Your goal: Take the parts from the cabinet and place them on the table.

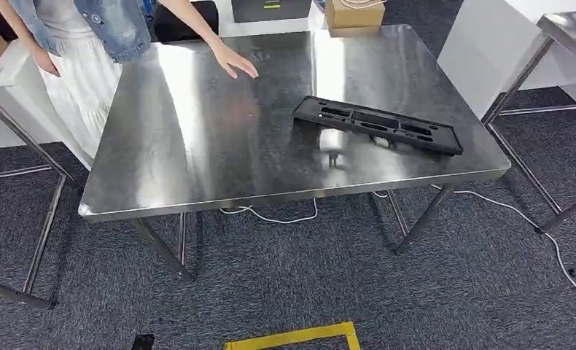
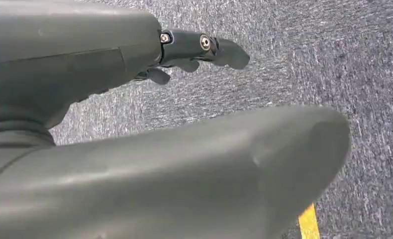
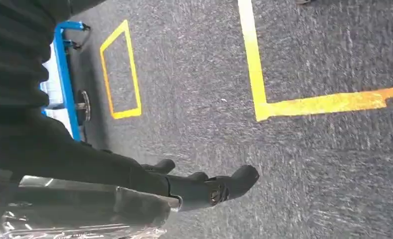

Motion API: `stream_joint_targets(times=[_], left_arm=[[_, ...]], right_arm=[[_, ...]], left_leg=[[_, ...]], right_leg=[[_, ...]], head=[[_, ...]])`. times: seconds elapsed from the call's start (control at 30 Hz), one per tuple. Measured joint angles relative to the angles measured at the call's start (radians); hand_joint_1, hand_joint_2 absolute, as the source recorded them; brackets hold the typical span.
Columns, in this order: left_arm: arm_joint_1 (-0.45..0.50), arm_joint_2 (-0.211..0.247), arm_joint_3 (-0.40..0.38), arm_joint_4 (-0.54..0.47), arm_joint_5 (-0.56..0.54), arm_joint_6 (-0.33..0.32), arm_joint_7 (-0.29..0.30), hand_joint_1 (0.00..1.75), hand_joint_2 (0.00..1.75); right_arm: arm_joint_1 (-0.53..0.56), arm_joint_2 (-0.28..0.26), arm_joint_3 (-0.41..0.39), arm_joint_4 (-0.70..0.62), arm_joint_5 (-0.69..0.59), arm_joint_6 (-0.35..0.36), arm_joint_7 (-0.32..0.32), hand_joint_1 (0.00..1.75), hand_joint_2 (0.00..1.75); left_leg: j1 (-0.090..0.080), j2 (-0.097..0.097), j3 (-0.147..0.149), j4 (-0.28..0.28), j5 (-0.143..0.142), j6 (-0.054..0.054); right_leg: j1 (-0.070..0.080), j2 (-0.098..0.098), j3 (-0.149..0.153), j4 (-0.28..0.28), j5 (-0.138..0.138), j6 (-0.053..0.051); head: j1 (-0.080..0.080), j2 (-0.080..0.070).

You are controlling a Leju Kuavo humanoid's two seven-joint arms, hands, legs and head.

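Item: one black part (image 1: 378, 124), long and flat with slotted openings, was recorded lying flat on the steel tabletop (image 1: 197, 146), toward its right front corner and set at a slant to the front edge. Nothing was seen touching it.

A person's hand (image 1: 232, 58) was noted resting on the far side of the tabletop, well apart from the part; the person's skirt (image 1: 81, 80) was seen beside the left far corner.

A cardboard box (image 1: 353, 13) was recorded beyond the far edge. A white cable (image 1: 285, 217) was seen trailing on the grey carpet (image 1: 307, 284) under the tabletop, and yellow floor tape (image 1: 300, 336) was noted near the front.

Left robot hand (image 2: 194, 55): recorded hanging over the carpet, fingers extended and apart, nothing held.

Right robot hand (image 3: 204, 186): recorded over the carpet near yellow tape lines (image 3: 256, 64), fingers extended, nothing held. A blue-framed cart (image 3: 65, 74) was noted beyond it.
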Motion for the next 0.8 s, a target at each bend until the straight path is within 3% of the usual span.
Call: stream_joint_targets(times=[0.07,0.1,0.13,0.17,0.23,0.27,0.3,0.33,0.4,0.43,0.47,0.57,0.6,0.63,0.67,0.73,0.77,0.8], left_arm=[[0.000,0.000,0.000,0.000,0.002,0.000,0.000,0.00,0.00],[0.001,0.001,0.000,0.000,0.003,0.000,-0.001,0.00,0.00],[0.002,0.002,0.000,0.000,0.005,0.000,-0.002,0.00,0.00],[0.002,0.001,0.000,0.000,0.006,0.001,-0.002,0.00,0.00],[0.002,0.000,0.000,0.000,0.008,0.001,-0.003,0.00,0.00],[0.002,0.000,0.000,0.000,0.008,0.001,-0.003,0.00,0.00],[0.003,0.000,0.000,0.000,0.008,0.001,-0.003,0.00,0.00],[0.004,0.000,0.000,0.000,0.009,0.001,-0.003,0.00,0.00],[0.004,0.000,0.000,0.000,0.009,0.001,-0.004,0.00,0.00],[0.004,0.001,0.000,0.000,0.009,0.001,-0.005,0.00,0.00],[0.003,0.003,0.000,0.000,0.010,0.001,-0.005,0.00,0.00],[0.003,0.003,0.000,0.000,0.011,0.001,-0.008,0.00,0.00],[0.004,0.003,0.000,0.000,0.011,0.001,-0.009,0.00,0.00],[0.003,0.002,0.000,0.000,0.011,0.001,-0.010,0.00,0.00],[0.001,0.000,0.000,0.000,0.011,0.001,-0.010,0.00,0.00],[0.001,0.000,0.000,0.000,0.011,0.001,-0.010,0.00,0.00],[0.002,0.000,0.000,0.000,0.011,0.001,-0.010,0.00,0.00],[0.002,0.000,0.000,0.000,0.011,0.000,-0.010,0.00,0.00]], right_arm=[[0.001,-0.001,0.000,0.000,0.000,0.001,0.000,0.00,1.75],[0.001,0.000,0.000,0.000,0.000,0.001,0.000,0.00,1.75],[0.000,0.002,0.000,0.000,0.000,0.002,0.000,0.00,1.75],[0.000,0.001,0.000,0.000,0.000,0.002,0.000,0.00,1.75],[0.001,0.001,0.000,0.000,0.000,0.002,0.000,0.00,1.75],[0.002,0.001,0.000,0.000,0.000,0.002,0.000,0.00,1.75],[0.003,0.001,0.000,0.000,0.000,0.002,0.001,0.00,1.75],[0.005,0.001,0.000,0.000,0.000,0.002,0.002,0.00,1.75],[0.005,0.002,0.000,0.000,0.001,0.002,0.003,0.00,1.75],[0.004,0.002,0.000,0.000,0.002,0.002,0.003,0.00,1.75],[0.004,0.005,0.000,0.000,0.002,0.002,0.003,0.00,1.75],[0.002,0.005,0.000,0.000,0.003,0.002,0.006,0.00,1.75],[0.002,0.005,0.000,0.000,0.003,0.002,0.006,0.00,1.75],[0.001,0.005,0.000,0.000,0.003,0.002,0.006,0.00,1.75],[0.001,0.001,0.000,0.000,0.003,0.002,0.006,0.00,1.75],[0.001,0.002,0.000,0.000,0.003,0.002,0.006,0.00,1.75],[0.002,0.001,0.000,0.000,0.003,0.002,0.006,0.00,1.75],[0.003,0.001,0.000,0.000,0.003,0.002,0.006,0.00,1.75]], left_leg=[[0.007,0.000,0.001,-0.003,0.005,-0.010],[0.014,-0.001,-0.003,0.002,0.007,-0.014],[0.018,-0.001,-0.010,0.019,-0.013,-0.020],[0.019,0.000,-0.026,0.063,-0.055,-0.026],[0.023,0.000,-0.090,0.227,-0.147,-0.038],[0.023,0.000,-0.117,0.291,-0.170,-0.040],[0.023,0.000,-0.123,0.311,-0.168,-0.040],[0.023,0.000,-0.106,0.285,-0.146,-0.036],[0.022,0.000,-0.016,0.118,-0.060,-0.022],[0.017,-0.002,0.033,0.026,-0.027,-0.007],[0.015,0.002,0.041,0.010,-0.043,-0.006],[0.005,0.003,0.033,0.007,-0.035,0.004],[0.005,0.003,0.036,-0.010,-0.025,0.014],[0.018,0.007,0.046,-0.034,-0.010,0.018],[0.015,0.008,0.047,-0.041,-0.003,0.029],[0.014,0.009,0.038,-0.040,-0.001,0.030],[0.012,0.009,0.033,-0.040,0.001,0.030],[0.012,0.009,0.030,-0.040,0.003,0.027]], right_leg=[[0.007,0.000,-0.001,0.001,0.003,-0.016],[-0.006,-0.001,-0.002,-0.002,0.011,-0.027],[-0.004,-0.001,0.006,-0.002,0.015,-0.033],[-0.003,-0.002,0.004,-0.002,0.019,-0.041],[0.002,-0.003,-0.002,-0.001,0.021,-0.044],[0.004,-0.003,-0.004,-0.001,0.021,-0.044],[0.006,-0.003,-0.004,-0.001,0.021,-0.044],[0.008,-0.003,-0.003,-0.001,0.021,-0.044],[0.011,-0.002,0.002,-0.001,0.021,-0.043],[0.013,-0.001,0.004,-0.001,0.021,-0.043],[0.019,-0.002,0.002,-0.002,0.022,-0.041],[0.016,-0.004,-0.003,-0.008,0.028,-0.029],[0.023,-0.004,-0.001,-0.017,0.033,-0.021],[0.023,-0.005,-0.009,0.000,0.023,-0.022],[0.026,-0.004,-0.032,0.041,-0.007,-0.032],[0.021,-0.004,-0.104,0.190,-0.077,-0.043],[0.020,-0.004,-0.143,0.274,-0.108,-0.042],[0.018,-0.004,-0.160,0.313,-0.115,-0.034]], head=[[0.000,0.000],[0.002,0.000],[0.001,0.000],[-0.004,0.000],[-0.005,0.000],[-0.005,0.000],[-0.005,0.000],[-0.005,0.000],[-0.005,0.000],[-0.005,0.000],[-0.003,0.000],[-0.003,0.000],[-0.005,0.000],[-0.001,0.000],[-0.001,0.000],[0.002,0.000],[0.001,0.000],[0.002,0.000]])
